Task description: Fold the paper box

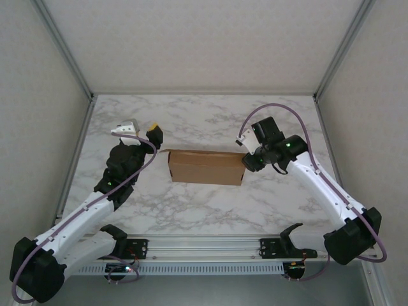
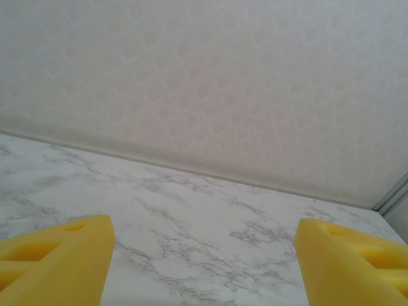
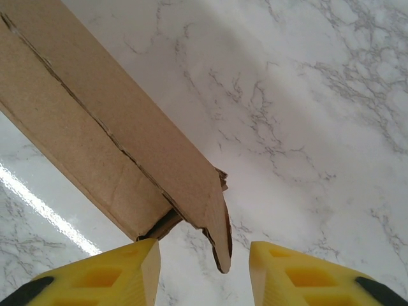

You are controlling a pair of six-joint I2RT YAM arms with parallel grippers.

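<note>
A: What is seen on the marble counter (image 1: 210, 210)?

B: The paper box (image 1: 206, 167) is stood upright near the middle of it, a brown cardboard box with raised walls and its long side set left to right.

A: How is the box placed relative to the right claw (image 1: 248, 160)?

B: The box's right end is met by that claw. In the right wrist view the box (image 3: 95, 127) is seen running in from the upper left. The pointed tip of its ragged end flap (image 3: 217, 236) is placed in the gap between the two yellow fingers (image 3: 127, 274). Counter is seen on either side of the flap, so the jaws are partly parted and nothing is clamped.

A: And the left claw (image 1: 140, 131)?

B: It is found near the box's far left corner, not touching it. In the left wrist view it is spread wide, with bare counter and the wall (image 2: 223, 83) seen between the fingers; nothing is held.
</note>
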